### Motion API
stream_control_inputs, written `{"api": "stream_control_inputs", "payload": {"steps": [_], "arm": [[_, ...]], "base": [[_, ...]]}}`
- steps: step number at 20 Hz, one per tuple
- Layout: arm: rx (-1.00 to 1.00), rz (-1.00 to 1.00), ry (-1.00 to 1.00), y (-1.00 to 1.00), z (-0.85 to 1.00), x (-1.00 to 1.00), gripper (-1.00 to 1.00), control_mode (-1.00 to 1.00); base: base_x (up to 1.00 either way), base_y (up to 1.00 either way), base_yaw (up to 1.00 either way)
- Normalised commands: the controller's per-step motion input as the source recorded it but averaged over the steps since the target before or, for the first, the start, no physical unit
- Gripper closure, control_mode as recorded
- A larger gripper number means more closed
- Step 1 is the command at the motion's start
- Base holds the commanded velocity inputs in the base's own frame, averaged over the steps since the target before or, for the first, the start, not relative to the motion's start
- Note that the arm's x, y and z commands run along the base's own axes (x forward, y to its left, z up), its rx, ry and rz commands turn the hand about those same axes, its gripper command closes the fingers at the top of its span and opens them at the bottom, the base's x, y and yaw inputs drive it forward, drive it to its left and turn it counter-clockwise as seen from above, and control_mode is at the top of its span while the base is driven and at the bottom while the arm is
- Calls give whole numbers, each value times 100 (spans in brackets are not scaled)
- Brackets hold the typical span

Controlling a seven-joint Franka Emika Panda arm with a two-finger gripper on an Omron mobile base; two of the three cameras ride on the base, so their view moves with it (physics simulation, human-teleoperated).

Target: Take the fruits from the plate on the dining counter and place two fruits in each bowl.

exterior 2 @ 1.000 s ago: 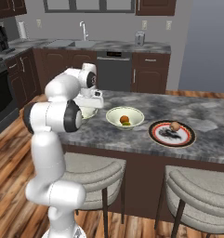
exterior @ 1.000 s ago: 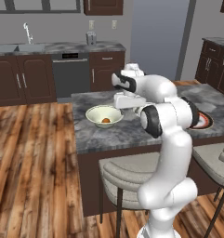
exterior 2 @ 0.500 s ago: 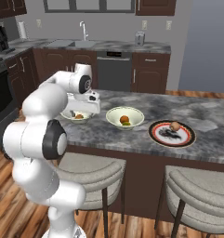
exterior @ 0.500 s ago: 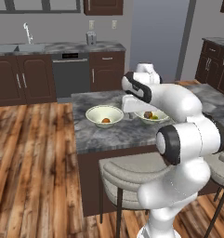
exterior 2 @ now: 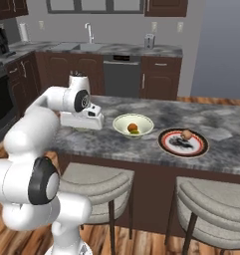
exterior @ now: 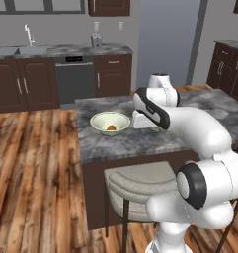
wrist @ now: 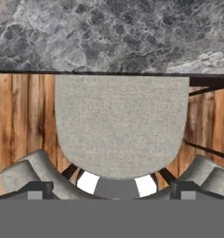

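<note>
We see the counter (exterior 2: 141, 142), a slab of grey marbled stone on a dark brown wood base, with two grey cushioned stools (exterior 2: 96, 184) tucked under its near edge. On the stone sits a wide, shallow cream-green bowl (exterior 2: 133, 124) with a thin dark line around the rim; inside it lie two small round fruits (exterior 2: 133, 128), one orange and one yellow-green, touching each other. Just beside that bowl, toward the right end in the right base view, lies the plate (exterior 2: 183, 142): flat and round, white at the centre, ringed in red-orange, dark at the rim. One reddish-brown fruit (exterior 2: 186, 134) rests on its far side.

The white arm bends back on itself, its glossy curved links and dark joints folding over the counter. The boxy white hand hangs low above the stone, just beside the bowl on the side away from the plate, and hides what lies under it. In the hand view the gripper (wrist: 111, 188) points down over the counter's edge at a stool's rounded grey fabric seat (wrist: 120, 125) and the plank floor (wrist: 20, 121); its fingers (wrist: 36, 190) stand wide apart, released, with nothing between them.
</note>
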Motion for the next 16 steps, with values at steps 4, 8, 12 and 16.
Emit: {"api": "stream_control_inputs", "payload": {"steps": [4,8,12,16], "arm": [[0,0,0,0,0,0,-100,100],[0,0,0,0,0,0,-100,100],[0,0,0,0,0,0,-100,100],[0,0,0,0,0,0,-100,100]], "base": [[-19,-89,-4],[0,-100,-2],[0,-93,-7],[34,-40,-1]]}}
